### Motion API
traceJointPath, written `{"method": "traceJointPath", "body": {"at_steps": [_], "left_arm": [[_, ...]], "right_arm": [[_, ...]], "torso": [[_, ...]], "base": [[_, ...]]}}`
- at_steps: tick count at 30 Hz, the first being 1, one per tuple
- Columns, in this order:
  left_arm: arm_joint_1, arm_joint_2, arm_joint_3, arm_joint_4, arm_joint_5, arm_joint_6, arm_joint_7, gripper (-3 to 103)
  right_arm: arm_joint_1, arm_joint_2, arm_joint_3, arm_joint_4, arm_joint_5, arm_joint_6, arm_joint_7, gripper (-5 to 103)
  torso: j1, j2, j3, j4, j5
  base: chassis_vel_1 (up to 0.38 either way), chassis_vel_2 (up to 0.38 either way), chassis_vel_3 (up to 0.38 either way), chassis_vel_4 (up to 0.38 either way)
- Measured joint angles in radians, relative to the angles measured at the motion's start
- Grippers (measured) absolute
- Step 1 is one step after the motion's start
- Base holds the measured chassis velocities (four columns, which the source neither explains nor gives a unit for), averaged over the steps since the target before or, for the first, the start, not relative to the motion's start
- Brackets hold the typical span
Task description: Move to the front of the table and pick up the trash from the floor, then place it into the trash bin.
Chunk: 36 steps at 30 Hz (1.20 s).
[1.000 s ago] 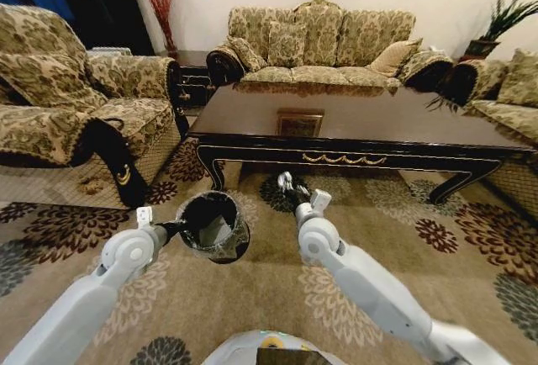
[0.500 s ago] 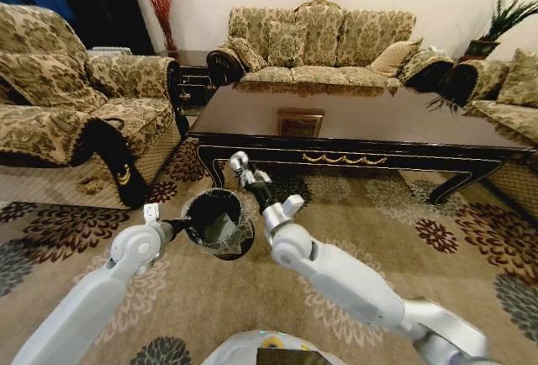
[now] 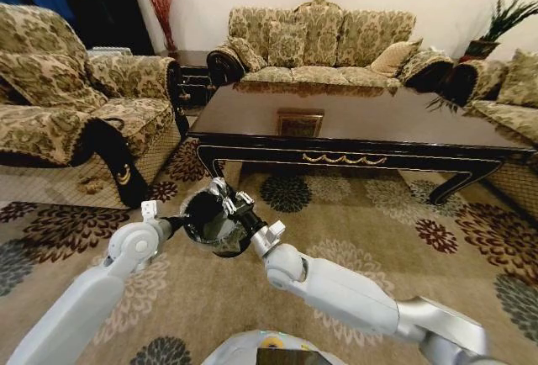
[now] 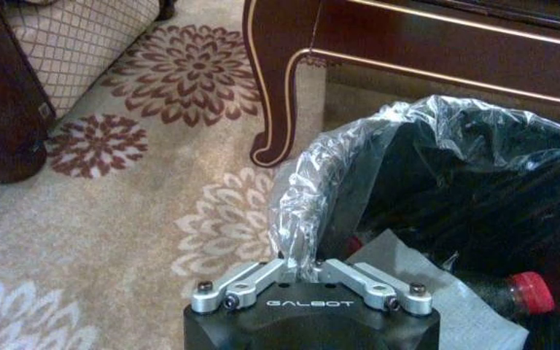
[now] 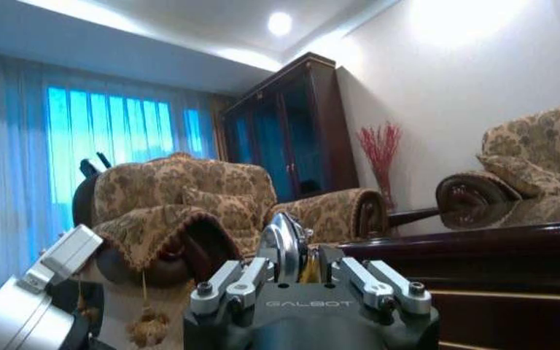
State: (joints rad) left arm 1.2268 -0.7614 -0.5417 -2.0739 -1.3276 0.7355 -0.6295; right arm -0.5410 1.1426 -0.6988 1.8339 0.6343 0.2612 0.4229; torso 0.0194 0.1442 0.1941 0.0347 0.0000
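Note:
My left gripper (image 3: 175, 227) is shut on the liner-covered rim of the black trash bin (image 3: 202, 235) and holds it tilted above the carpeted floor (image 3: 378, 230). In the left wrist view, the left gripper (image 4: 300, 264) pinches the bin's rim (image 4: 300, 189). Inside the bin lie a white paper sheet (image 4: 426, 292) and a bottle with a red cap (image 4: 531, 292). My right gripper (image 3: 220, 190) hovers over the bin's mouth. In the right wrist view, the right gripper (image 5: 288, 251) is shut on a thin round silver object (image 5: 282, 237). The dark table (image 3: 378, 121) stands just beyond.
An armchair (image 3: 67, 104) stands at the left, a sofa (image 3: 319, 41) behind the table, and another seat (image 3: 508, 96) at the right. The table's curved leg (image 4: 275, 109) is close to the bin. Open carpet lies in front of the table to the right.
My right arm has swung left from in front of the table until its gripper is over the bin's mouth. The left arm and the bin have barely moved.

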Motion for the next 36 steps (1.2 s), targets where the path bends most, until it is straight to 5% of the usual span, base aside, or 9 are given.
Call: {"method": "traceJointPath", "body": {"at_steps": [12,15,16,19,22,25,28,31,36], "left_arm": [[0.000,0.006,0.002,-0.002,-0.001,0.000,0.000,1],[-0.004,0.008,0.003,-0.001,-0.002,0.000,0.000,1],[-0.008,0.009,0.005,0.000,-0.003,0.000,0.000,1],[-0.012,0.009,0.006,0.001,-0.004,0.000,0.000,1],[-0.015,0.009,0.008,0.002,-0.004,0.000,0.000,1],[-0.018,0.009,0.010,0.005,-0.005,0.000,0.000,1],[-0.020,0.008,0.013,0.006,-0.005,0.000,0.000,1],[-0.023,0.004,0.016,0.008,-0.005,0.000,0.000,1],[-0.018,-0.002,0.017,0.009,-0.002,0.000,0.000,1]], "right_arm": [[-0.005,0.008,0.002,0.003,0.007,-0.022,0.032,22],[-0.006,0.010,0.003,0.005,0.009,-0.027,0.039,30],[-0.007,0.010,0.003,0.007,0.011,-0.030,0.042,41],[-0.008,0.007,0.004,0.012,0.015,-0.035,0.048,41],[-0.011,0.003,0.004,0.016,0.017,-0.038,0.053,52],[-0.015,-0.001,0.006,0.018,0.018,-0.040,0.056,74],[-0.016,-0.001,0.009,0.019,0.019,-0.041,0.059,74],[-0.019,0.002,0.023,0.019,0.021,-0.041,0.061,95],[-0.024,0.006,0.068,0.019,0.036,-0.043,0.062,100]], "torso": [[0.000,0.000,0.000,0.0000,0.0000],[0.000,0.000,0.000,0.0001,0.0000],[0.000,0.000,0.000,0.0000,0.0000],[0.000,0.000,0.000,0.0000,0.0000],[0.000,0.000,0.000,0.0000,0.0000],[0.000,0.000,0.000,0.0000,0.0000],[0.000,0.000,0.000,0.0000,0.0000],[0.000,0.000,0.000,0.0000,0.0000],[0.000,0.000,0.000,0.0000,0.0000]], "base": [[0.000,0.000,0.000,0.000],[0.000,0.000,0.000,0.000],[0.000,0.000,0.000,0.000],[0.000,0.000,0.000,0.000],[0.000,0.000,0.000,0.000],[0.000,0.000,0.000,0.000],[0.000,0.000,0.000,0.000],[0.000,0.000,0.000,0.000],[0.000,0.000,0.000,0.000]]}}
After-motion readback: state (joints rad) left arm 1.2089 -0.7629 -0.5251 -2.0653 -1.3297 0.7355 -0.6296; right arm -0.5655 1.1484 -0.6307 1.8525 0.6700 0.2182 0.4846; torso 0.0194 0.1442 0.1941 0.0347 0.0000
